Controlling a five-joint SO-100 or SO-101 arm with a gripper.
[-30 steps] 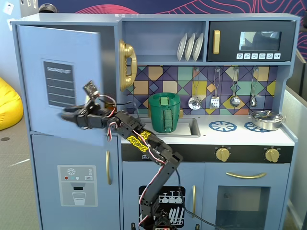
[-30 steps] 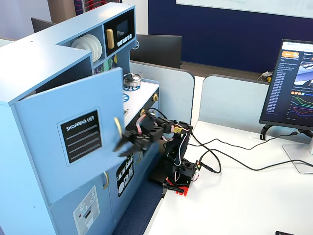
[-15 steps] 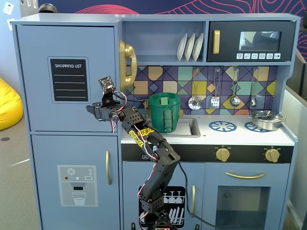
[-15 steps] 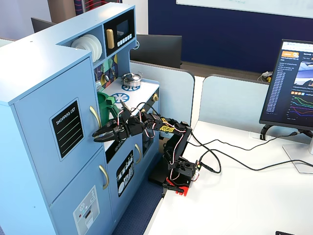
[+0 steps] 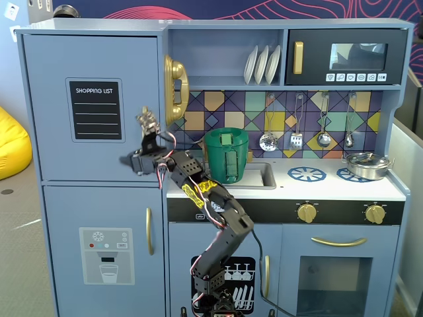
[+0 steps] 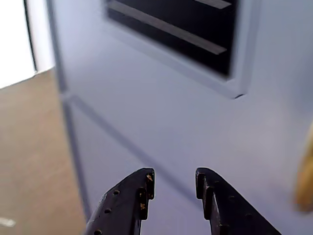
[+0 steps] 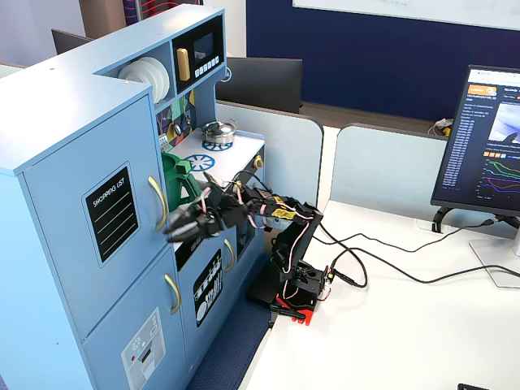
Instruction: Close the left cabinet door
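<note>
The left cabinet door (image 5: pixel 92 158) is light blue, with a black "SHOPPING LIST" chalkboard panel (image 5: pixel 96 109) and a curved gold handle (image 5: pixel 175 89) at its right side. It looks flush or nearly flush with the cabinet front in both fixed views (image 7: pixel 93 244). My gripper (image 5: pixel 147 119) is open and empty, just in front of the door's right part, below the handle (image 7: pixel 158 203) in a fixed view. In the wrist view the gripper (image 6: pixel 175 178) points at the bare door face (image 6: pixel 161 117) below the panel (image 6: pixel 186 24). The handle is a gold blur (image 6: pixel 305 176) at the right edge.
Below is a blue door with a water-dispenser graphic (image 5: pixel 106 254). A green pot (image 5: pixel 227 155) stands at the sink beside my arm. The black microwave door (image 5: pixel 344 56) is at the upper right. My arm's base (image 7: pixel 296 284) sits on a white desk with cables and a monitor (image 7: pixel 483 146).
</note>
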